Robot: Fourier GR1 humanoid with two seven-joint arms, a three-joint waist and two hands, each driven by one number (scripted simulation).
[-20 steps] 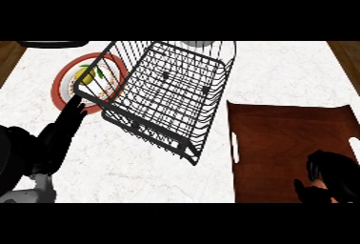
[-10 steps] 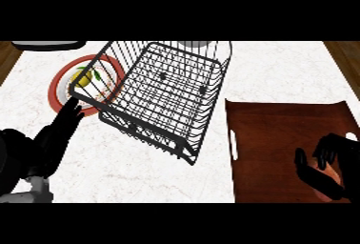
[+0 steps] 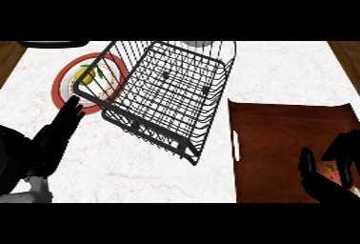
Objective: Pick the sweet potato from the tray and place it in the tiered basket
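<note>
My right robot hand (image 3: 325, 187) is curled round the sweet potato (image 3: 328, 167), mostly hidden, low on the tray (image 3: 281, 128). Left robot hand (image 3: 60, 131) sits open, fingers straight, at the left. My worry: the tiered basket (image 3: 165, 95) stands tall, so a low carry could clip its wire rim.
</note>
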